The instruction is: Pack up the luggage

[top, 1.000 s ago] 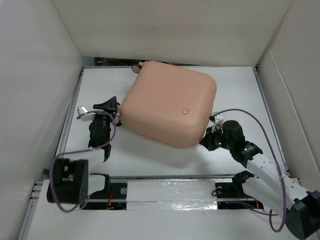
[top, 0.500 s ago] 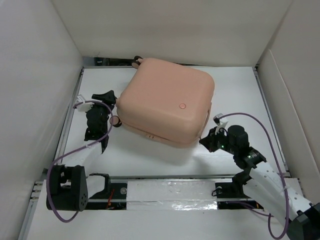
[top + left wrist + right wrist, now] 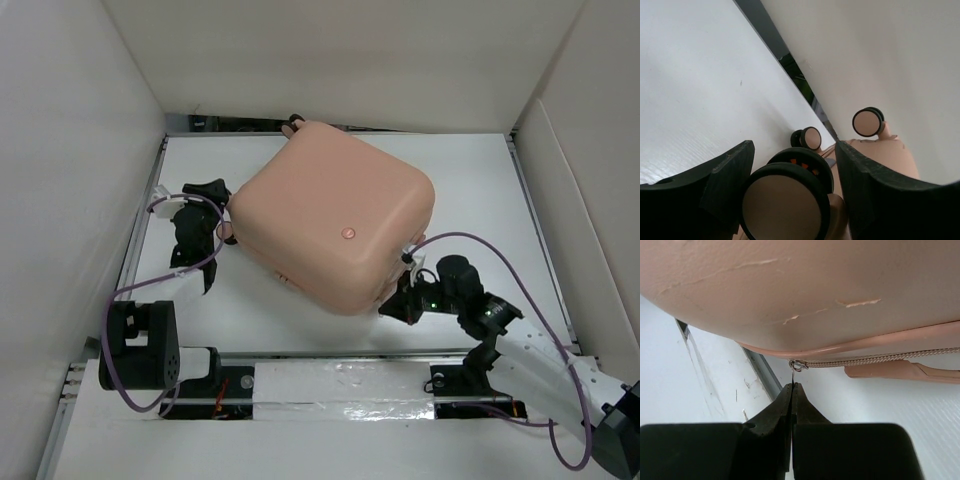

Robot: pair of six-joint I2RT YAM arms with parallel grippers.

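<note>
likely stiff and slick, the closed suitcase (image 3: 335, 225) lies near the far edge of the table (image 3: 480, 180). the right gripper (image 3: 791, 390) pinches its zipper pull (image 3: 792, 374), the surest hold; the left gripper (image 3: 794, 150) gapes around a caster wheel (image 3: 785, 205).

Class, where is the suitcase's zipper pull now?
Right wrist view: the zipper pull hangs from the luggage's lower seam, pinched in the shut right gripper.
</note>
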